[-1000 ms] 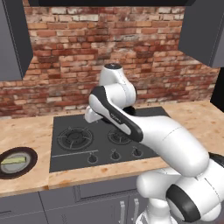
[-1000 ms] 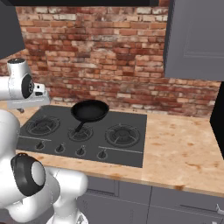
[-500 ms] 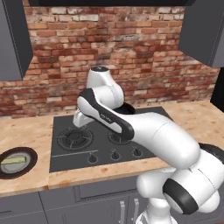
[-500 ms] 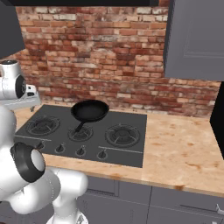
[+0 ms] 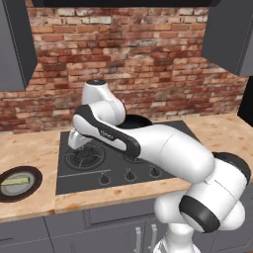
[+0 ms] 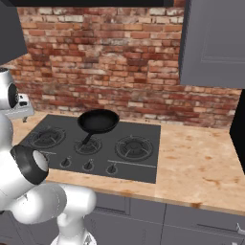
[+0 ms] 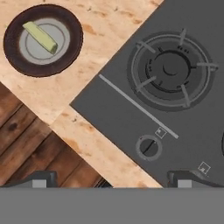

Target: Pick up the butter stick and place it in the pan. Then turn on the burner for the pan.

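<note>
My gripper is spread wide, holding nothing, over the cooktop front edge. Butter stick lies on the dark plate, upper left of hand view; pan sits upper-mid in right base view. Risk: stick's narrow and slanted, so w/o matching its angle I'd likely nudge it or clip the rim.

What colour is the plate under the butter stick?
Dark brown plate with grey centre, clearest in hand view.

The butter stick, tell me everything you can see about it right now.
The butter stick is a small pale yellow rectangular bar with a greenish tinge, lying flat on the grey centre of a dark round plate. The plate sits on the wooden counter beside the black stove top. Nothing but the plate touches the bar; it also shows in the left base view, far from the pan.
</note>
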Controlling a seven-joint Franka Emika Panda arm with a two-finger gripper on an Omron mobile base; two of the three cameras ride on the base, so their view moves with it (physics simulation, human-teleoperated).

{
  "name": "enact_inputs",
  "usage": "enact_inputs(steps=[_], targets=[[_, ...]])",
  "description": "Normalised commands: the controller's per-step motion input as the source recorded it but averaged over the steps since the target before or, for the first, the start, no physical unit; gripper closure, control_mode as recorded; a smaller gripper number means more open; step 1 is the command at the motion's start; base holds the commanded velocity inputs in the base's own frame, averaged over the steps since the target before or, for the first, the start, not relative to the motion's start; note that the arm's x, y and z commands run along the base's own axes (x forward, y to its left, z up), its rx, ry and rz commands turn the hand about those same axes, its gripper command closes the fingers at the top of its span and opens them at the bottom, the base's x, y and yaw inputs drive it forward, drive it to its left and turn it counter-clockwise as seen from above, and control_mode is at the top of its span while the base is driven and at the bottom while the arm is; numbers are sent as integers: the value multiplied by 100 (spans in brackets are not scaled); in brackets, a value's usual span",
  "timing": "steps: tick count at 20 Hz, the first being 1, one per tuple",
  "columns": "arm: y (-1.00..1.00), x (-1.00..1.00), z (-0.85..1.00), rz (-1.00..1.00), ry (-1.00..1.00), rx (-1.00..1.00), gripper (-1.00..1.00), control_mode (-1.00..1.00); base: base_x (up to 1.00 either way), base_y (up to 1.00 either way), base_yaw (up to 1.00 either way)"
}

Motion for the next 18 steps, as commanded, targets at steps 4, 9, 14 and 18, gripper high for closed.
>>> enact_inputs(steps=[4, 9, 14, 18], targets=[[58, 0, -16, 3, 0, -2, -100, -100, 0, 0, 0], [56, 0, -19, 3, 0, -1, -100, -100, 0, 0, 0], [50, 0, -10, 3, 0, 0, -100, -100, 0, 0, 0], [40, 0, -8, 4, 0, 0, -100, -100, 0, 0, 0]])
